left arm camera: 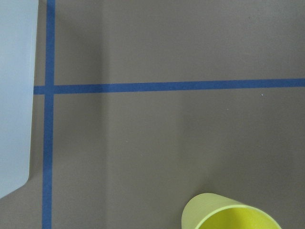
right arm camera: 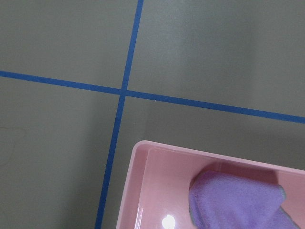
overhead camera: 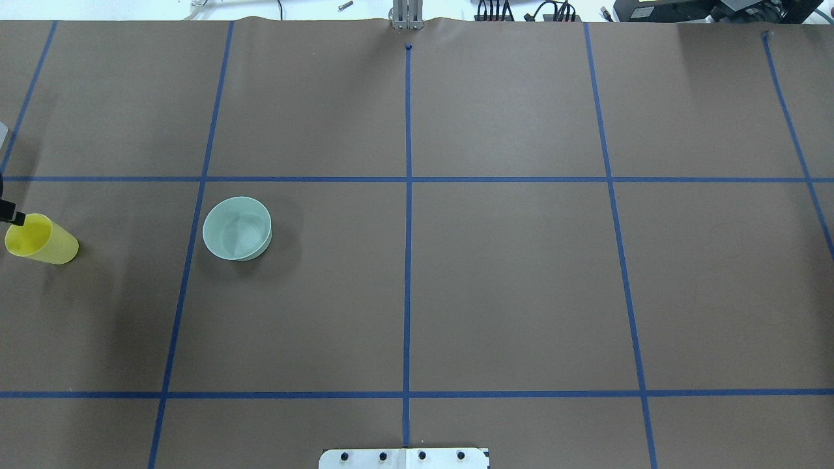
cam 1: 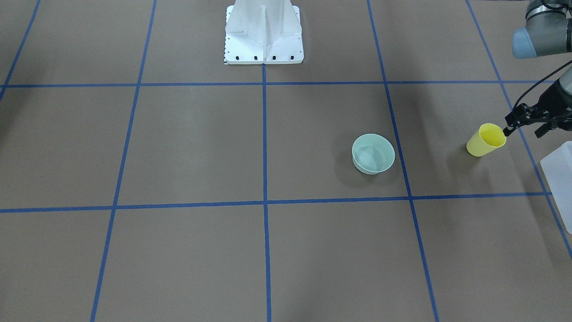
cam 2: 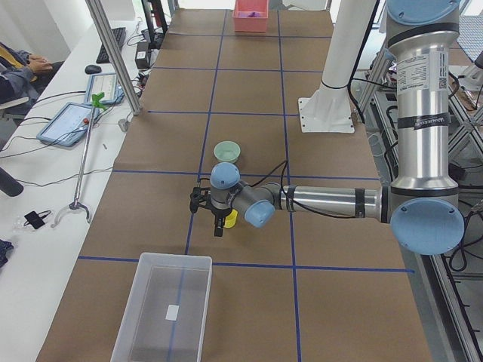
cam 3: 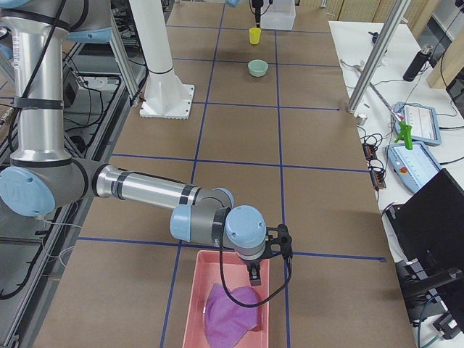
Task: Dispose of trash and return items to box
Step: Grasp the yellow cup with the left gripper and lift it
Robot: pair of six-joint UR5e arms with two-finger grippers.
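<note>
The yellow cup (cam 1: pixel 485 141) stands on the table near my left gripper (cam 1: pixel 507 130), which is open a little above the table. The cup also shows in the overhead view (overhead camera: pixel 42 240) and at the bottom of the left wrist view (left arm camera: pixel 228 214). The mint-green bowl (cam 1: pixel 373 153) stands upright and empty on the table, apart from both grippers. The translucent box (cam 2: pixel 162 305) stands beyond the cup at the table's left end, with its edge in the front-facing view (cam 1: pixel 561 179). My right gripper (cam 3: pixel 255 274) hovers over a pink tray (cam 3: pixel 194 319); it is open.
The pink tray (right arm camera: pixel 152 181) holds a purple cloth (right arm camera: pixel 238 200). The white robot base (cam 1: pixel 263 33) stands at the table's middle rear edge. Blue tape lines grid the brown table. Operators' desks with tablets line the far side.
</note>
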